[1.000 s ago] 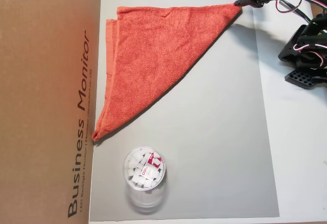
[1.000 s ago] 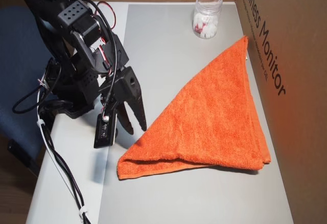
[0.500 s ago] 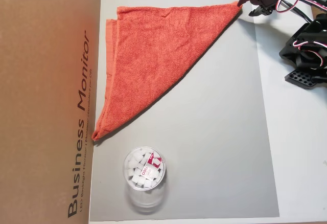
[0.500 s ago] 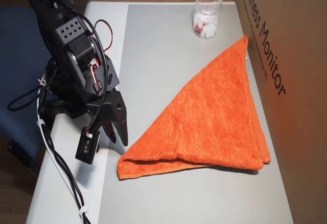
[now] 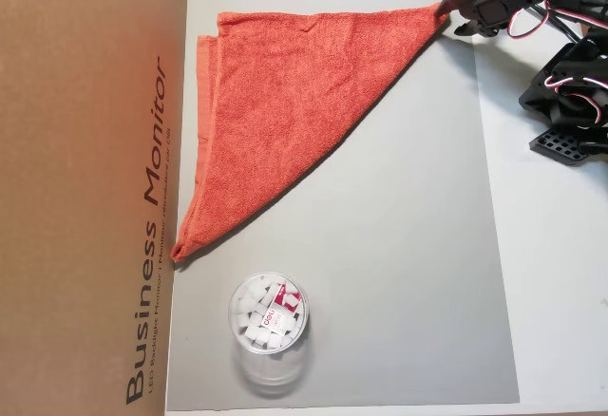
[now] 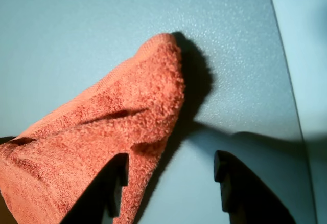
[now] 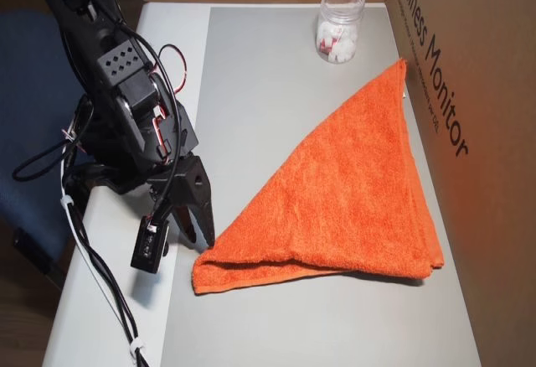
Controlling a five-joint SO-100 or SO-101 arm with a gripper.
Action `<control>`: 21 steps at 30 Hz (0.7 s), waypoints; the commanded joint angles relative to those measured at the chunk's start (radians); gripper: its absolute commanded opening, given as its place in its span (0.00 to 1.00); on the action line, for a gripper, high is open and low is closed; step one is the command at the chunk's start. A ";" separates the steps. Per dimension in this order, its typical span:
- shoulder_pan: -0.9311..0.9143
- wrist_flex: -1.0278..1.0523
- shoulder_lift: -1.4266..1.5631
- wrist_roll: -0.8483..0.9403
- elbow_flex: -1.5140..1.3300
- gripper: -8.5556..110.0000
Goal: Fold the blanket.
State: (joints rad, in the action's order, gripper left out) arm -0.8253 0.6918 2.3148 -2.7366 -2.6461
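In the overhead view with the cardboard box point(image 5: 90, 188) at left, the blanket point(image 5: 285, 112) lies folded into a triangle on the gray mat point(image 5: 408, 274), above the clear plastic jar point(image 5: 269, 326). The gripper point(image 6: 168, 178), jaws parted and empty, straddles the blanket's right corner.

Home desk (monitor box point(image 5: 90, 188), chair point(image 7: 25, 116)).

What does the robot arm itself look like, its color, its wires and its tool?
The arm is matte black plastic, built of boxy motor blocks, one with a grid of small round holes. Red, white and black wires loop along its joints, and a black cable runs down the table edge. The tool has two black pointed fingers.
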 commanded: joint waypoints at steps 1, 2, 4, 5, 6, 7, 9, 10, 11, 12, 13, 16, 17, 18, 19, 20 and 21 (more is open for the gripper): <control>0.005 -0.023 0.009 0.054 0.014 0.21; 0.005 -0.052 0.009 0.069 0.006 0.21; 0.005 -0.114 0.008 0.087 -0.008 0.21; 0.005 -0.146 0.002 0.104 -0.014 0.21; 0.006 -0.175 -0.014 0.129 -0.015 0.21; 0.009 -0.201 -0.034 0.152 -0.012 0.21; 0.009 -0.239 -0.080 0.178 0.002 0.21; 0.009 -0.258 -0.104 0.183 0.012 0.21; 0.009 -0.270 -0.126 0.183 0.026 0.21; 0.012 -0.279 -0.147 0.183 0.041 0.21; 0.014 -0.281 -0.167 0.183 0.060 0.21; 0.026 -0.279 -0.218 0.204 0.092 0.21; 0.029 -0.279 -0.232 0.215 0.095 0.21; 0.031 -0.279 -0.244 0.224 0.097 0.21; 0.034 -0.279 -0.252 0.224 0.097 0.21; 0.035 -0.279 -0.255 0.224 0.095 0.21; 0.035 -0.279 -0.255 0.229 0.087 0.21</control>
State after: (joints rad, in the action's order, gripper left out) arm -0.7946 0.4280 2.0632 -2.5249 -2.6016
